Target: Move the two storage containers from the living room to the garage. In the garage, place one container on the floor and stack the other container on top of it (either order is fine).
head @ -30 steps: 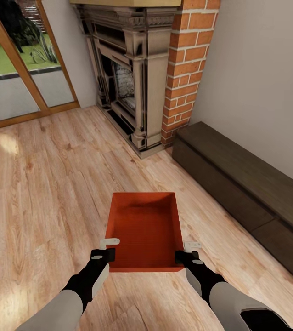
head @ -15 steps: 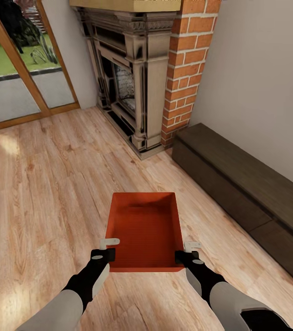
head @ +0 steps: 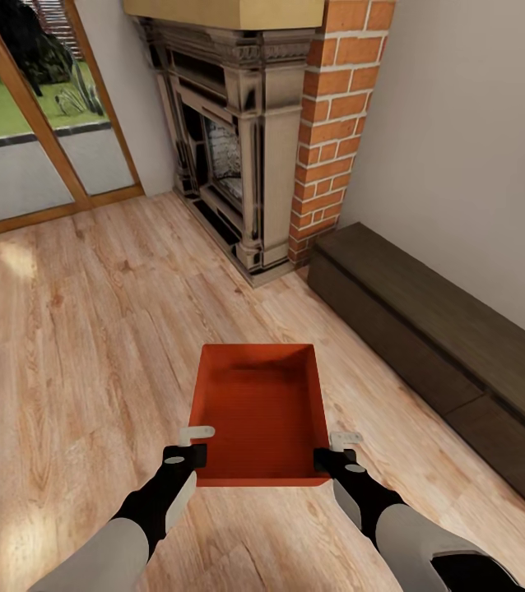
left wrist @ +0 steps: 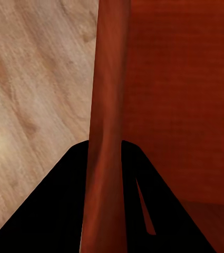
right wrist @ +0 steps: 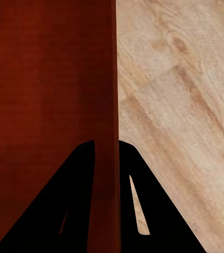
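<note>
One orange-red storage container (head: pixel 258 411), open-topped and empty, hangs level above the living room's light wood plank floor (head: pixel 90 329), low in the middle of the head view. My left gripper (head: pixel 195 444) is shut on its left wall near the closest corner. On the opposite wall my right gripper (head: pixel 332 450) is shut as well. In the left wrist view the container wall (left wrist: pixel 109 105) runs between the dark fingers (left wrist: pixel 64 211). The right wrist view has the other wall (right wrist: pixel 107 79) pinched the same way. The garage is out of view.
A dark carved fireplace (head: pixel 229 164) with a brick column (head: pixel 332 123) stands ahead. A long low dark wooden bench (head: pixel 443 345) lines the white wall on the right. At the far left a wood-framed glass door (head: pixel 24 123) looks onto grass.
The whole picture has slid down slightly, so the camera moved. The container and both grippers keep the same place in view.
</note>
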Controlling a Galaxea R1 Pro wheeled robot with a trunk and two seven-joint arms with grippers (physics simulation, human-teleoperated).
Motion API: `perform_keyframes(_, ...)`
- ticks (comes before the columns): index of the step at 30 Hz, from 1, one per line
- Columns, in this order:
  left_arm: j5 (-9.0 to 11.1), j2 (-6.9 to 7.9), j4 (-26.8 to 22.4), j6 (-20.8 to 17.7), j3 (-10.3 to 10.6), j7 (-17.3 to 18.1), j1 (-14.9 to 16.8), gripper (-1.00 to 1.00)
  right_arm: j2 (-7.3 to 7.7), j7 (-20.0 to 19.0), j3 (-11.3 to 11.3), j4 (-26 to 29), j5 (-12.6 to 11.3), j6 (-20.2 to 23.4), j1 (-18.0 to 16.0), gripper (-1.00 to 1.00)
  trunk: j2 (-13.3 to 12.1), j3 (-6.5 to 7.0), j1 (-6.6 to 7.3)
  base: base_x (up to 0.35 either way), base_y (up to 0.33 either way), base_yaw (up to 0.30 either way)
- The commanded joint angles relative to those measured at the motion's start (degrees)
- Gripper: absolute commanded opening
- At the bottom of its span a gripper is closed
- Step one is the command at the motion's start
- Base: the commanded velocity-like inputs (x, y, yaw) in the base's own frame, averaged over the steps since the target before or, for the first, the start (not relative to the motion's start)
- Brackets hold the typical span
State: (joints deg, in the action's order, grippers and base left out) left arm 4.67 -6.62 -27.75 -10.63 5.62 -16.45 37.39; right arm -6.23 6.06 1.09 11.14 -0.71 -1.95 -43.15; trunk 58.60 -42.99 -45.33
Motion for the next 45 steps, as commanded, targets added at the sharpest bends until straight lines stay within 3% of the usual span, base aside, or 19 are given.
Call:
perform_keyframes(1, 0.4, 0.29, 0.1, -0.5, 0.4, -1.8, 0.0, -1.0, 0.26, 0.5, -1.4, 0.2, 0.7, -0.2, -0.1, -1.0, -0.4, 0.15, 0.22, 0.0, 0.0, 0.0)
perform_keyframes(45, 0.4, 0.29, 0.1, -0.5, 0.3, -1.8, 0.0, -1.0, 0.26, 0.5, -1.4, 0.2, 0.7, -0.4, -0.1, -1.0, -18.0, 8.05, 9.89, 0.0, 0.0, 0.0)
